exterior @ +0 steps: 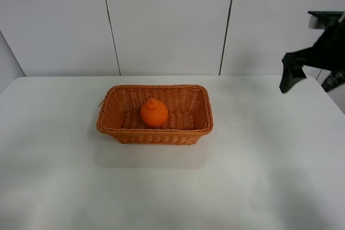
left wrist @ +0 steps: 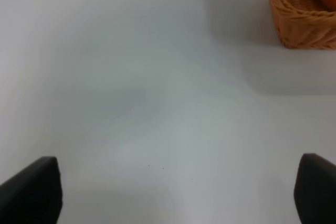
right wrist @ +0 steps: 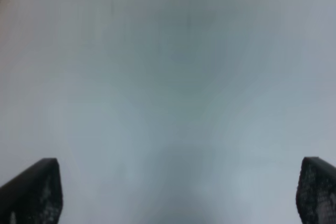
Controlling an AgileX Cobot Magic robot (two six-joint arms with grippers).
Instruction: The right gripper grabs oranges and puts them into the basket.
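Nearest you is the bare white worktop (exterior: pixel 259 187), matte and smooth, with a few faint specks. Past it, at the middle, sits the basket (exterior: pixel 129 134): rectangular, woven of orange-brown wicker, with sloping sides and a braided rim. Your orange (exterior: pixel 154 113) lies inside it on the woven floor, a matte, bright fruit with a knobby raised top (almost pear-like in outline), touching no wall that you can make out.

Your right hand (right wrist: pixel 178 192) is raised at the far right edge of the worktop, well apart from basket and fruit; its two black, textured fingertips (right wrist: pixel 37 190) stand wide apart with nothing between them, only blurred pale surface.

Your left hand (left wrist: pixel 178 192) likewise has its smooth black fingers spread and empty, over the worktop to the left of the basket, whose wicker corner shows in its wrist view.
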